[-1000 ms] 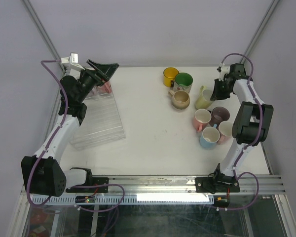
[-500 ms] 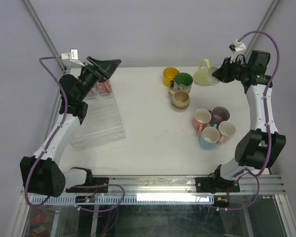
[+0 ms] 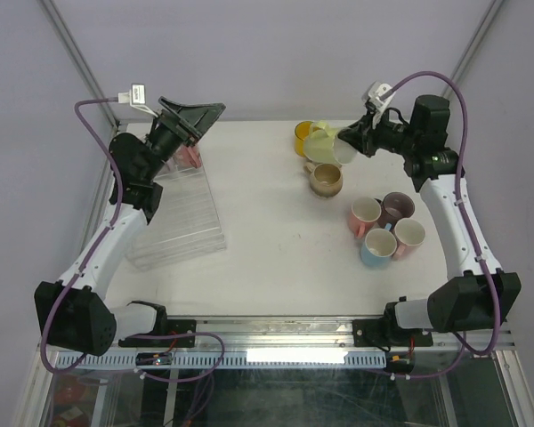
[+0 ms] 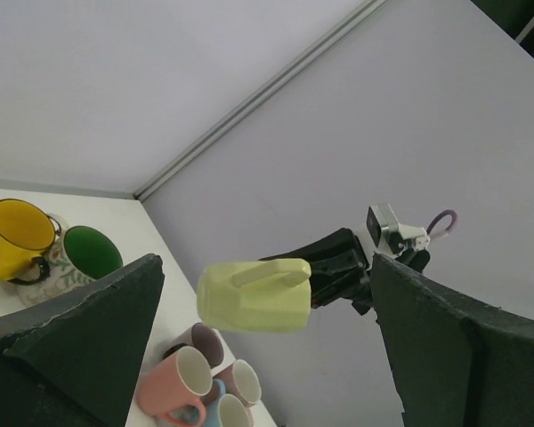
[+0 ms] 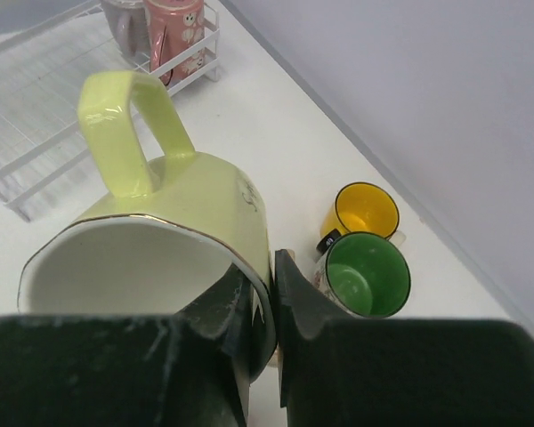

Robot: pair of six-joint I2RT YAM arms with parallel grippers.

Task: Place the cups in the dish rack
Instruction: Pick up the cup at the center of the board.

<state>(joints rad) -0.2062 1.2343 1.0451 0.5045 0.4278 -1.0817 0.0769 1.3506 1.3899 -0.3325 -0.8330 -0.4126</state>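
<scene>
My right gripper [image 3: 349,142] is shut on the rim of a pale lime mug [image 3: 324,145] and holds it tilted in the air above the yellow mug [image 3: 303,133]. In the right wrist view one finger [image 5: 222,307] is inside the lime mug [image 5: 187,205] and the other outside. My left gripper [image 3: 192,116] is open and empty, raised over the far end of the clear dish rack [image 3: 180,222]. A pink mug [image 3: 192,157] stands in the rack. The left wrist view shows the lime mug [image 4: 254,296] between its wide jaws, far off.
A beige mug [image 3: 326,179] sits mid-table. Pink [image 3: 365,214], mauve [image 3: 397,207], light blue [image 3: 377,246] and cream [image 3: 409,234] mugs cluster at the right. A green mug [image 5: 367,274] stands beside the yellow one [image 5: 365,211]. The rack [image 5: 36,116] holds a second greyish mug [image 5: 125,16].
My right gripper lifted the lime mug off the table at the right and carried it up and leftward over the yellow and green mugs. My left gripper rose slightly.
</scene>
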